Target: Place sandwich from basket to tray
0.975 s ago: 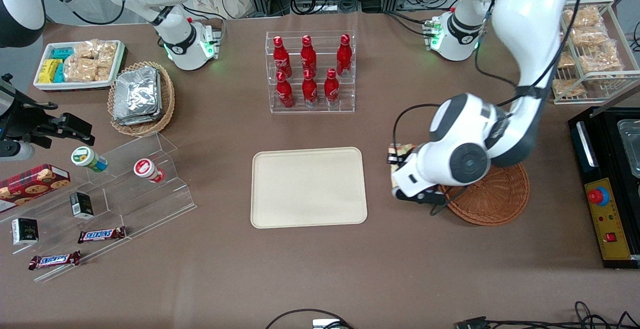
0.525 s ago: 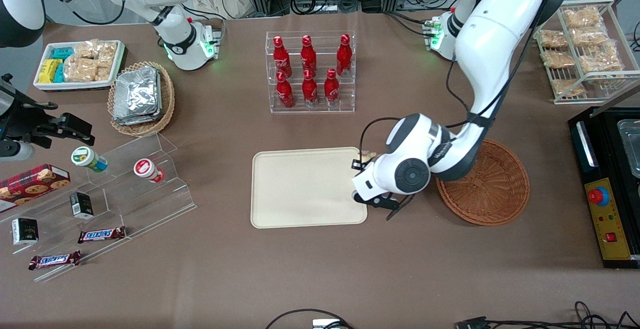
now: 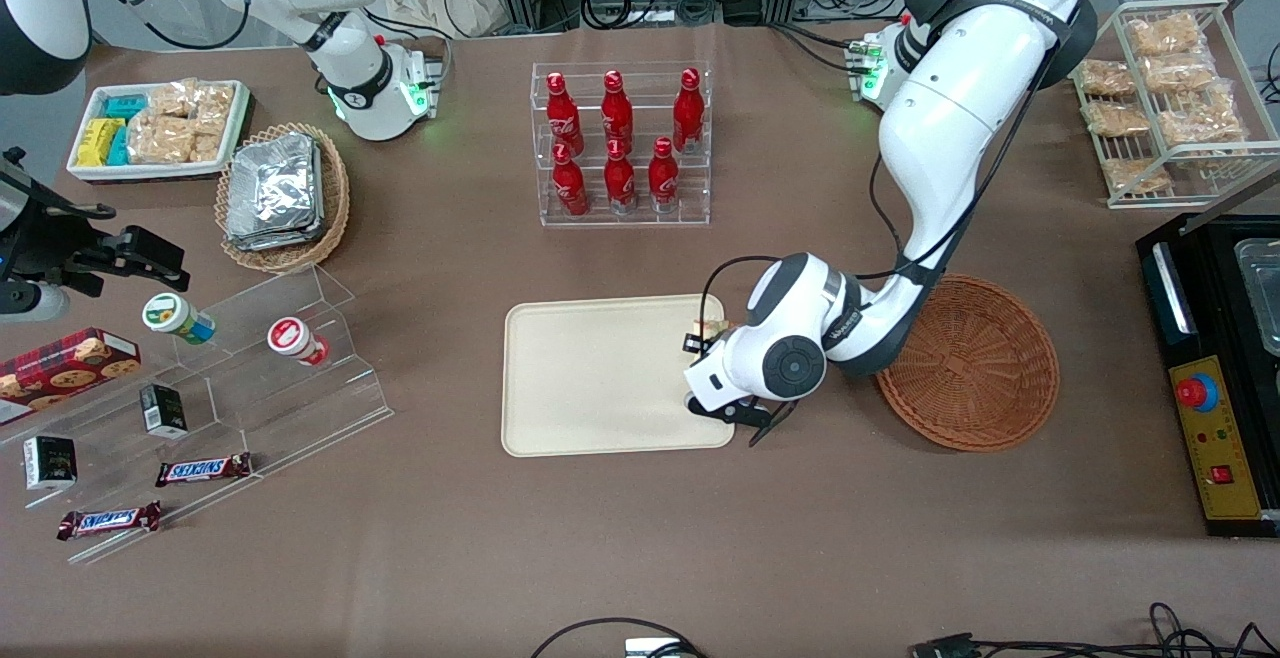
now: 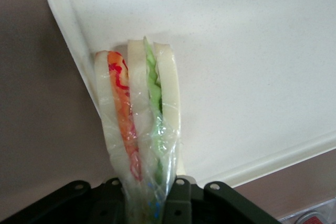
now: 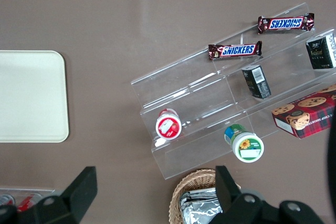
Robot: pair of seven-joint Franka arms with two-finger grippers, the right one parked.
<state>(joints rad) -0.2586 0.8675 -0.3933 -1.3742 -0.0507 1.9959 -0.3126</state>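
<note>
**A:** Where is the sandwich (image 4: 139,114) at this moment?

**B:** In the gripper (image 4: 147,195), which hangs just above the tray (image 3: 600,378), at the tray edge nearest the basket (image 3: 975,363). The fingers are clamped on the narrow end of the wedge, and the wide end reaches down to the tray near its rim. From the front, only a scrap of the sandwich (image 3: 708,325) shows past the wrist. The basket looks empty.

**A:** How do you think it handles?

**B:** Light and soft, I'd say. It's white bread in a thin clear wrap, with an orange-red layer and a green one between the slices. Squeeze hard and the slices would likely crush or slide apart. The wrap looks slick and crinkled, so it could slip if the hold were loose.

**A:** So is the hold a sensible one?

**B:** I think so. Pressing across the flat bread faces at the narrow end keeps the layers stacked together. That end gives less to hold, though, and might bend.

**A:** What's left to do?

**B:** Its lower end already rests on the tray. I'd let go gently so it tips flat rather than dropping.
</note>
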